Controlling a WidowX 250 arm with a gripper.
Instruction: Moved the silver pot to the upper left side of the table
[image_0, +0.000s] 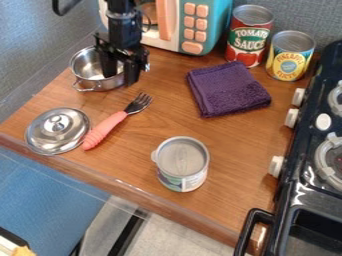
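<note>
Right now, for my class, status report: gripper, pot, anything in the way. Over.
Gripper down at silver pot. Pot upright, upper left of table. Lid and fork nearer camera, clear of pot.

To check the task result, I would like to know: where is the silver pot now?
In the camera view, the silver pot is at the upper left of the table, under the gripper, above the lid, near the toy microwave.
</note>
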